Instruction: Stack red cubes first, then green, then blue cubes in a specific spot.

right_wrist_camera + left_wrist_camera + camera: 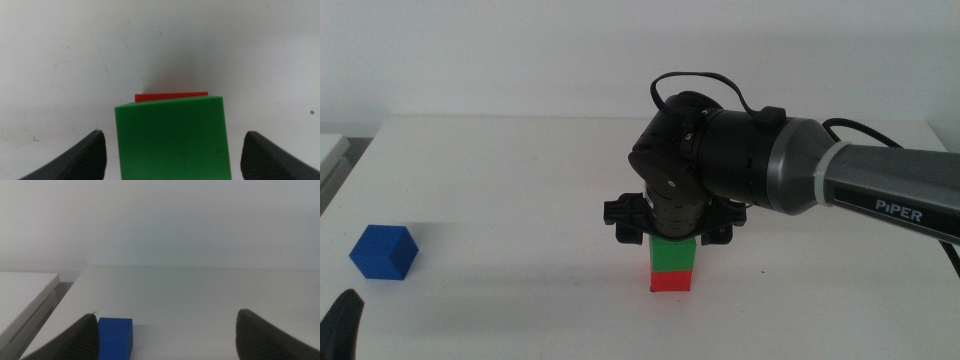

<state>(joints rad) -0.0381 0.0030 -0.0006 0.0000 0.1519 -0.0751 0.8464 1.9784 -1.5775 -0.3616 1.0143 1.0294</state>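
Note:
The green cube (673, 254) sits on the red cube (673, 281) in a two-cube stack at the table's middle front. My right gripper (670, 228) hangs directly over the stack, open, with its jaws either side of the green cube (172, 137) and clear gaps on both sides. The red cube (171, 95) peeks out beneath it. The blue cube (384, 252) lies alone at the front left. My left gripper (345, 325) waits at the bottom left corner, open and empty, with the blue cube (115, 337) just ahead by one jaw. The marked spot is hidden.
The white table (520, 170) runs to a back edge against a white wall. A separate pale surface (330, 150) adjoins the table's left edge. The right arm (880, 190) reaches in across the right half.

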